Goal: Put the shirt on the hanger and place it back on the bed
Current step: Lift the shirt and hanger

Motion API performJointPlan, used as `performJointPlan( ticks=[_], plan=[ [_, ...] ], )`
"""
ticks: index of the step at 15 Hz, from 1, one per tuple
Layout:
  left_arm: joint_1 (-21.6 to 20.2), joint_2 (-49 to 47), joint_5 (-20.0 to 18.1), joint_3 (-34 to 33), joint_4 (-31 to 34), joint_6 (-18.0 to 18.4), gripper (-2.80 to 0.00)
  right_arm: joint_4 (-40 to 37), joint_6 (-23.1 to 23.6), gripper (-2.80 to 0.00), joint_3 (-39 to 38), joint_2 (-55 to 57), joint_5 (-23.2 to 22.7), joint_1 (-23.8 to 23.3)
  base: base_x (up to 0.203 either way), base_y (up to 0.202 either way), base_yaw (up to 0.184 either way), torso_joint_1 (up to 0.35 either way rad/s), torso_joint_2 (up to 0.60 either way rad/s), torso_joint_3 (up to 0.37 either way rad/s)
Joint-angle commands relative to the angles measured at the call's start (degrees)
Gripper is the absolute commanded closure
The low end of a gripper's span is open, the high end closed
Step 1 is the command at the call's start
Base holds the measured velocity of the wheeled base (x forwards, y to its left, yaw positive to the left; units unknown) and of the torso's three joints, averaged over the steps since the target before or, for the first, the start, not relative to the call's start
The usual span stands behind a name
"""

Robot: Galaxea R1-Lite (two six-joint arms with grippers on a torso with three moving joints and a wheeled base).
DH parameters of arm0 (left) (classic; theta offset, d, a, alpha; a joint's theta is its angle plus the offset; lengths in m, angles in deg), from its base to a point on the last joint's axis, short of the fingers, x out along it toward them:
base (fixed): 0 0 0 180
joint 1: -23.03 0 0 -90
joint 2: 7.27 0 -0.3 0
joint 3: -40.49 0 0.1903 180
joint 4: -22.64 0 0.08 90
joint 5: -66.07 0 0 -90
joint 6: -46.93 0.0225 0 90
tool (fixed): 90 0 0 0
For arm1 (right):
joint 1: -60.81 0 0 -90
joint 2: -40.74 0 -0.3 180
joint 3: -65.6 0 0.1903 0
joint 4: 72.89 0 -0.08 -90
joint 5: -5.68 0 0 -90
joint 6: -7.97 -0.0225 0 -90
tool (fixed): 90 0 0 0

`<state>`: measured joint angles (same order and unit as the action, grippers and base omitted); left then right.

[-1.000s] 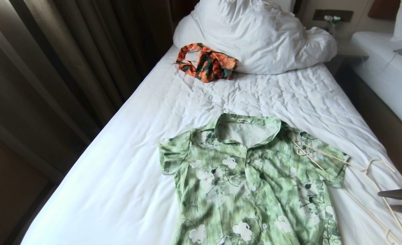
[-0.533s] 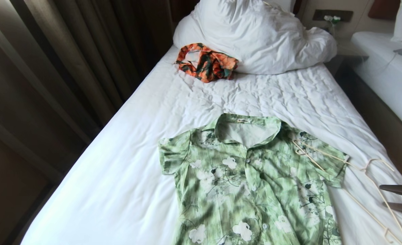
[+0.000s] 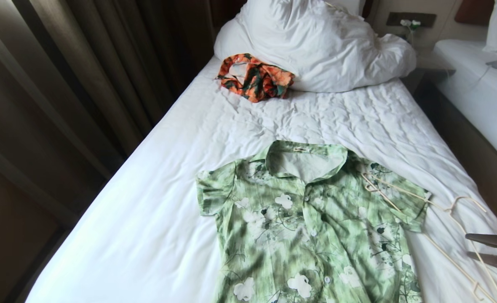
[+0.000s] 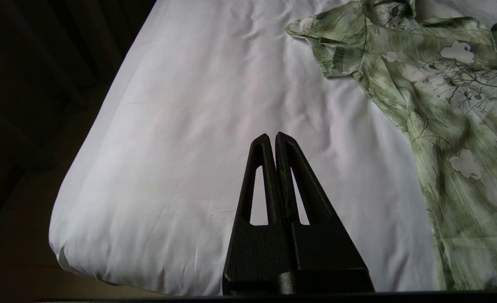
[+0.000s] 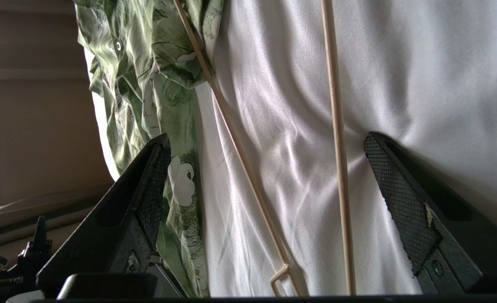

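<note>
1. Currently, the step in hand looks like the very first one: reaching for the hanger (image 3: 438, 214), with the shirt (image 3: 311, 227) not yet touched.
2. One green floral shirt lies flat and face up, buttoned, on the near half of the bed (image 3: 156, 210), its collar pointing toward the pillow (image 3: 311, 42).
3. One thin cream wire hanger lies on the bed at the robot's right; one end rests on the shirt's sleeve and shoulder, and its hook lies on the bare sheet just beyond.
4. At the right edge of the head view, the right gripper (image 3: 490, 249) hovers by the hanger with its jaws spread wide and nothing between them held. In its wrist view, the right gripper (image 5: 265, 202) brackets two of the hanger's wires, which run across the white sheet.
5. The left gripper (image 4: 272, 141) is clenched shut on nothing, hanging above bare sheet on the robot's left, well apart from the shirt's sleeve.
6. Next, by my judgement, the right gripper must sink onto a single wire and close. The wire is thin and lies flat on soft sheet, so it could slip out or sheet could get pinched.
7. Counted: one shirt, one hanger, two grippers, one pillow, and one crumpled orange garment (image 3: 255, 76) by the pillow.
</note>
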<state>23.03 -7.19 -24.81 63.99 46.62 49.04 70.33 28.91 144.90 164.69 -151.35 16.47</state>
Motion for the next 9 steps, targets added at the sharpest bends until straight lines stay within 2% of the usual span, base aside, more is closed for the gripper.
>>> performJointPlan(
  ticks=[1,9],
  plan=[
    [0.0,-0.07,-0.04,0.04,-0.01,0.0,0.0,1.1,0.15,-2.8,-0.56,0.5,-0.47,0.75,0.0,0.0,0.0,0.0,0.0,0.0],
    [0.0,-0.07,0.0,0.0,-0.01,0.0,0.0,3.22,-0.11,-2.8,-0.8,-0.33,-0.47,4.97,0.0,0.0,0.0,0.0,0.0,0.0]
  ],
)
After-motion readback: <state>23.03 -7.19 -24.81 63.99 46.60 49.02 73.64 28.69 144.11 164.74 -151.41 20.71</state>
